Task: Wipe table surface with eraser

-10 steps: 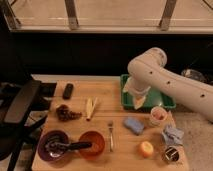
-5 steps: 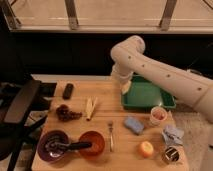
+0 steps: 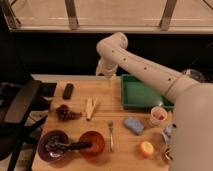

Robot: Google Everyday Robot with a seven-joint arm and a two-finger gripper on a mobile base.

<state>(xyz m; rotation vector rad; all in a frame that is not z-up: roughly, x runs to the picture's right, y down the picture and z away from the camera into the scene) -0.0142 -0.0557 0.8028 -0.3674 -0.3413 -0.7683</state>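
Gripper (image 3: 110, 80) hangs tip-down over the table surface's (image 3: 119, 107) far edge, just left of the green tray (image 3: 142, 96); can't tell if it's open or closed, nothing visibly in it. Eraser (image 3: 68, 90) lies flat on the table near the far-left corner, well apart from the gripper, untouched. Fork (image 3: 111, 136) sits mid-table toward the near edge, blue-grey pad (image 3: 133, 125) just right of it, orange bowl (image 3: 91, 144) and purple bowl (image 3: 54, 145) side by side along the near edge
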